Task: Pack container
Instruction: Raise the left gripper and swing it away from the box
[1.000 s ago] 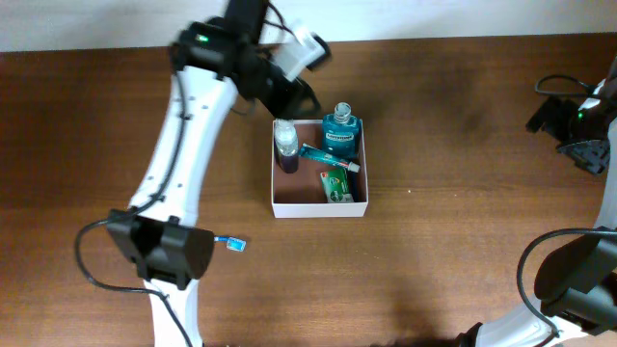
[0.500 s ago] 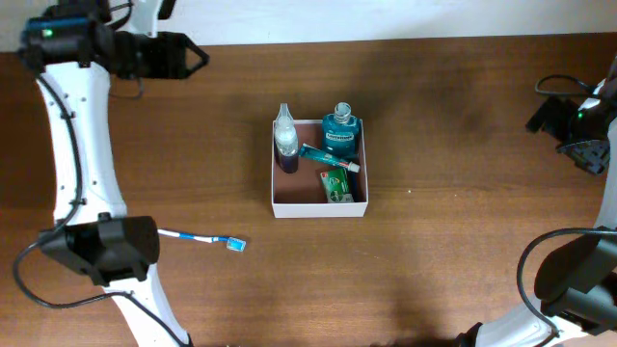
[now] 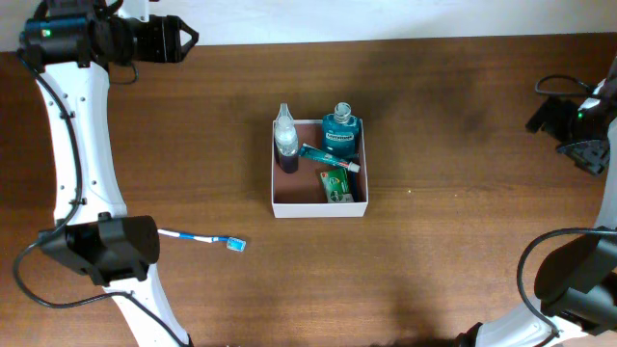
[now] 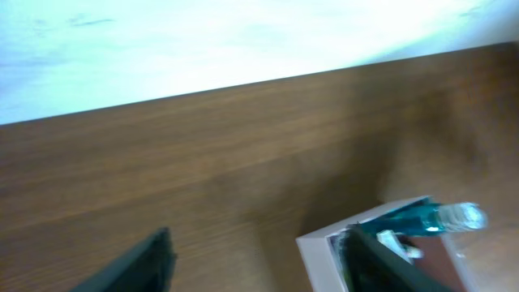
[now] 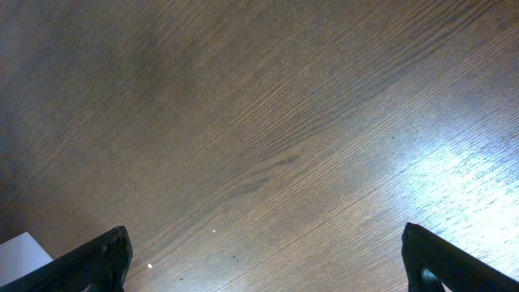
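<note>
The container (image 3: 319, 207) is a square white-walled box with a pinkish-brown inside at the table's middle. It holds a clear bottle (image 3: 285, 141), a blue mouthwash bottle (image 3: 339, 133), a toothpaste tube (image 3: 330, 157) and a green packet (image 3: 335, 183). A blue-and-white toothbrush (image 3: 202, 237) lies on the table to its front left. My left gripper (image 3: 188, 39) is open and empty at the far back left; its wrist view shows the gripper (image 4: 259, 268), the container's corner (image 4: 324, 243) and the blue bottle (image 4: 422, 217). My right gripper (image 3: 551, 130) is open and empty at the far right.
The brown wooden table (image 3: 463, 241) ends at a white back wall (image 4: 203, 40). The right wrist view shows my right gripper (image 5: 268, 264) over bare wood, with a white corner (image 5: 20, 251) at the lower left.
My left gripper has pulled away from the clear bottle at the container's back left and swung to the far back-left corner. The bottle stays in the container. The right arm has not moved.
</note>
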You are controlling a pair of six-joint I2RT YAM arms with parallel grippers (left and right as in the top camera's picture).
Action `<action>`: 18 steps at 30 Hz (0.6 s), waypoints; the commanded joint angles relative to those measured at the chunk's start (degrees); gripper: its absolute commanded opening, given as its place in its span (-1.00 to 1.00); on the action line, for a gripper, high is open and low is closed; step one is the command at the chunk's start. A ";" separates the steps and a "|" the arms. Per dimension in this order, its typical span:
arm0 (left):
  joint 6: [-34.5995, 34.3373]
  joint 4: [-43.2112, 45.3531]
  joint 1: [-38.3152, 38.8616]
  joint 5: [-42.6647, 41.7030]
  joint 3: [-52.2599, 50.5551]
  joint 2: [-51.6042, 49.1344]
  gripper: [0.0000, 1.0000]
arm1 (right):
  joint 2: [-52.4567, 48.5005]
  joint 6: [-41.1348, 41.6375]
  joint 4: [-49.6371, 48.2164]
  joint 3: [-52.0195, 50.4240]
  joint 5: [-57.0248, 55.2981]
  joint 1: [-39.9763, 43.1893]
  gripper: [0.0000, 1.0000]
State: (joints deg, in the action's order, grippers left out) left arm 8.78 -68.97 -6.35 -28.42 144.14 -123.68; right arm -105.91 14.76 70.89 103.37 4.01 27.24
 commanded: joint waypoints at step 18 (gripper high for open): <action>-14.43 -3.30 -0.20 13.18 0.74 4.55 0.78 | 1.18 -0.17 0.02 0.90 -0.11 0.15 0.97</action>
State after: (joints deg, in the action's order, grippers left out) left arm -0.05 -69.36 -6.35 -21.37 144.14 -123.57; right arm -105.91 14.74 70.91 103.37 3.99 27.24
